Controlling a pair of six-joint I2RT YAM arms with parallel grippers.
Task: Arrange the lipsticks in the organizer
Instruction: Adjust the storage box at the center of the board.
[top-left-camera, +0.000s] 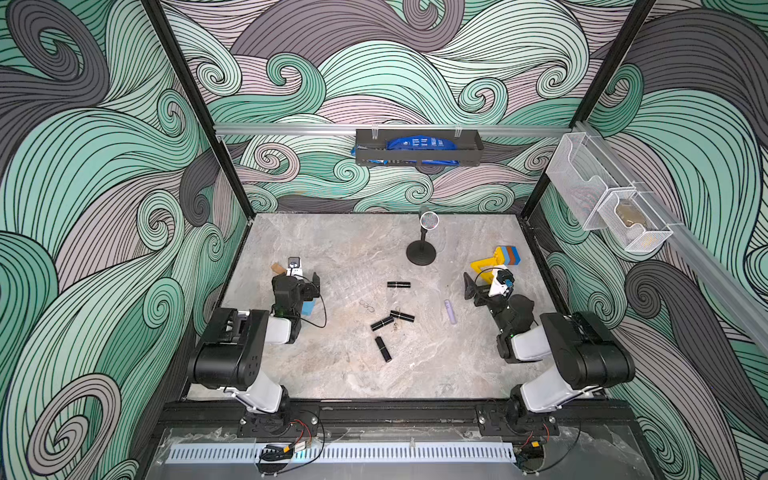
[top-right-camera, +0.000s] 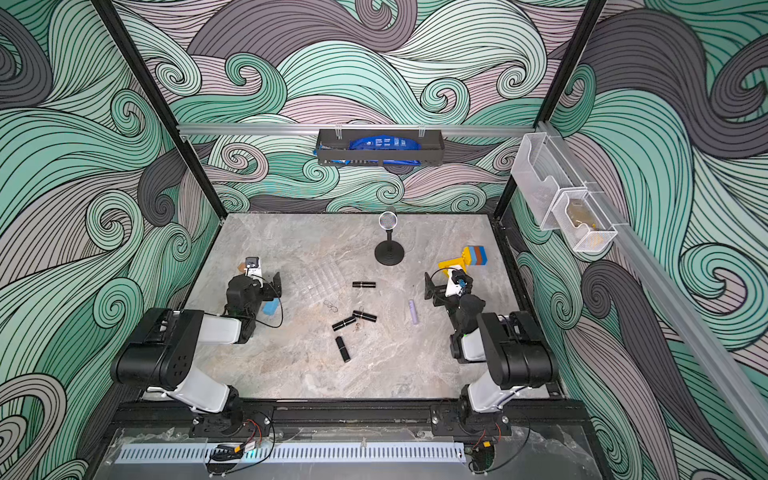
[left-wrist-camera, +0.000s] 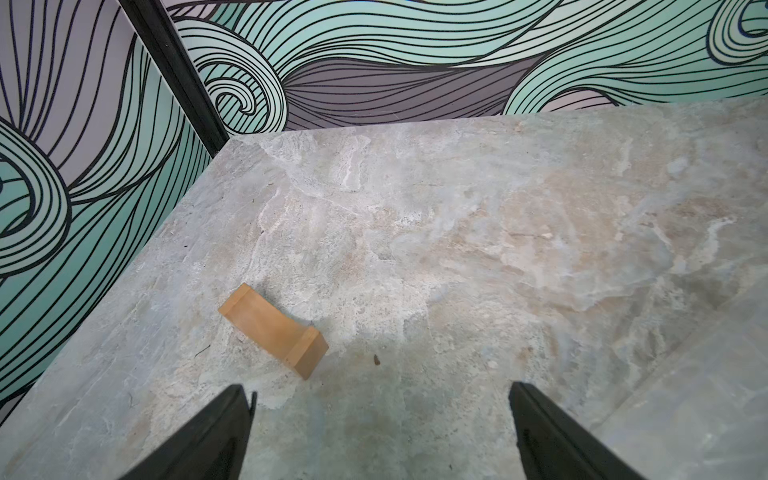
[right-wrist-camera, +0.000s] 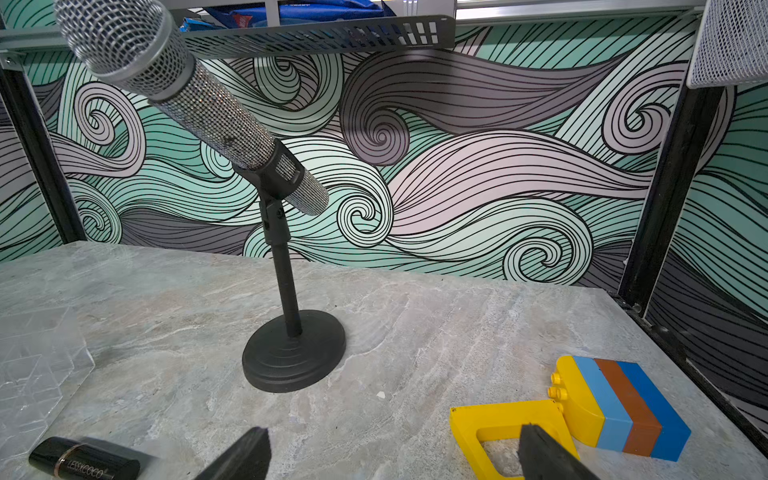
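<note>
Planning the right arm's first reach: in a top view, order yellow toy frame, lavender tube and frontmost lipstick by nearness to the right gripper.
1. yellow toy frame, just behind the right gripper.
2. lavender tube, toward centre.
3. frontmost lipstick, centre front.

Robot lab cell: left arm (top-left-camera: 232, 353) and right arm (top-left-camera: 590, 357) mounted at a tabletop (top-left-camera: 332, 374) between wave-printed panels (top-left-camera: 374, 62).

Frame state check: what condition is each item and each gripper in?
Lipsticks: all four lying flat on the table, none slotted.
Organizer: empty, flat on table.
Left gripper: open, empty.
Right gripper: open, empty.
Lavender tube: lying flat.
Microphone: clipped in its stand, tilted.
</note>
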